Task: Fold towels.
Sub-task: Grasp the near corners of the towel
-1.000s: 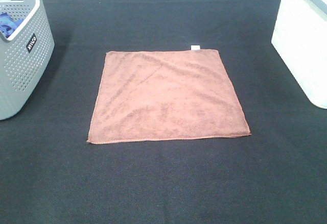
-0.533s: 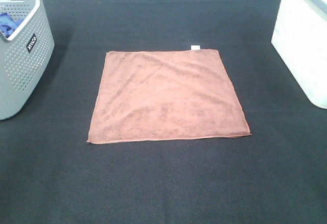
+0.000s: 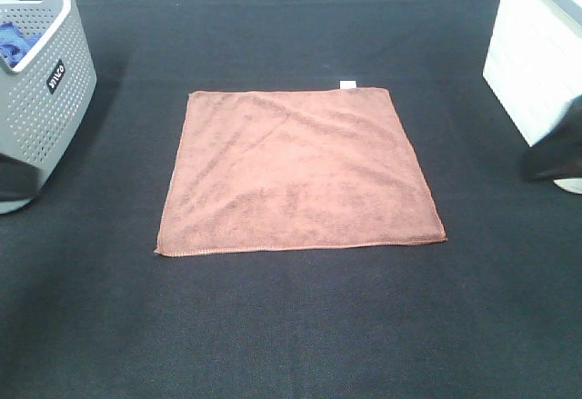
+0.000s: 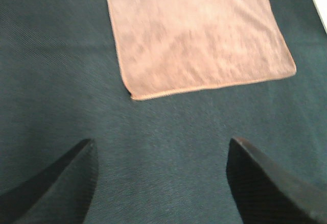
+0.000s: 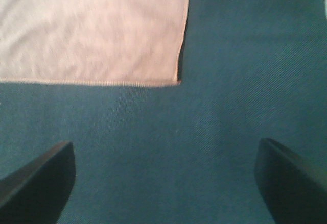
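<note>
Left hand (image 4: 161,142) is spread wide, nothing between its two black fingers (image 4: 61,180), just bare counter (image 4: 168,127) under it. Right hand (image 5: 164,142) same deal: its fingers (image 5: 294,180) are far apart, gripping nothing. Neither one touches the towel (image 3: 300,172).

From the high cam the towel sits smack in the middle of the counter. It's opened out flat in one layer, reddish-brown, roughly square, w/ a stitched hem all round. Few soft creases near its 12 o'clock edge, otherwise smooth. Little white tag (image 3: 347,84) pokes off that far edge, around 1 o'clock.

Left wrist cam looks at the towel's 7 o'clock corner (image 4: 134,97). It lies ahead of the fingers w/ a strip of dark counter between. Right wrist cam gets the 5 o'clock corner (image 5: 179,83), also clear of the fingers, and there's a thin dark shadow line along the side edge there. Both wrist pics are a bit blurry btw.

Round the sides: grey perforated basket (image 3: 45,99) at 9-10 o'clock w/ smth blue (image 3: 13,40) inside, and a white bin (image 3: 536,63) at 2-3 o'clock. Both are well apart from the towel. Left arm (image 3: 13,181) shows only as a dark blurry lump at the 9 o'clock border, in front of the basket. Right arm (image 3: 556,149) is the same at 3 o'clock, in front of the bin. Can't tell which part of either.
</note>
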Robot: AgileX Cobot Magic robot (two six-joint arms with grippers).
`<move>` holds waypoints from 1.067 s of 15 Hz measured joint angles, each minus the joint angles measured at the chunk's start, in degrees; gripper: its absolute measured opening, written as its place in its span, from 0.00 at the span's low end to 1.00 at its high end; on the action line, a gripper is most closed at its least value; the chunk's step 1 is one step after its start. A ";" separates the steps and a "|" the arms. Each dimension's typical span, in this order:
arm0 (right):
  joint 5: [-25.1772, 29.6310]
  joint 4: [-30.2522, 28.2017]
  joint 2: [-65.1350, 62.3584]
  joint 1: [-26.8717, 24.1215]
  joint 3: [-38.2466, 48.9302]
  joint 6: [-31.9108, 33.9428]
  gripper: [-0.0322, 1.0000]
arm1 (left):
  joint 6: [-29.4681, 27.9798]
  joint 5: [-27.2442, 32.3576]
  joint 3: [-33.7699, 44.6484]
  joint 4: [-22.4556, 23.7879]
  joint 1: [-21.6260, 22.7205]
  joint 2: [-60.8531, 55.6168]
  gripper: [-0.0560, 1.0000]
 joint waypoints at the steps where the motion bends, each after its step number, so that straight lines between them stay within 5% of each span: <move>1: -0.06 1.20 4.76 0.00 -1.09 -0.29 0.89 | 4.76 -0.23 0.00 -5.27 0.00 5.56 0.70; 5: -0.86 3.95 21.60 0.00 -7.05 -0.92 0.89 | 22.40 -0.46 -3.15 -25.32 0.00 25.38 0.70; 16: -3.09 11.23 48.13 0.00 -20.91 -10.31 0.89 | 25.55 -0.63 -17.82 -27.33 -0.92 49.90 0.70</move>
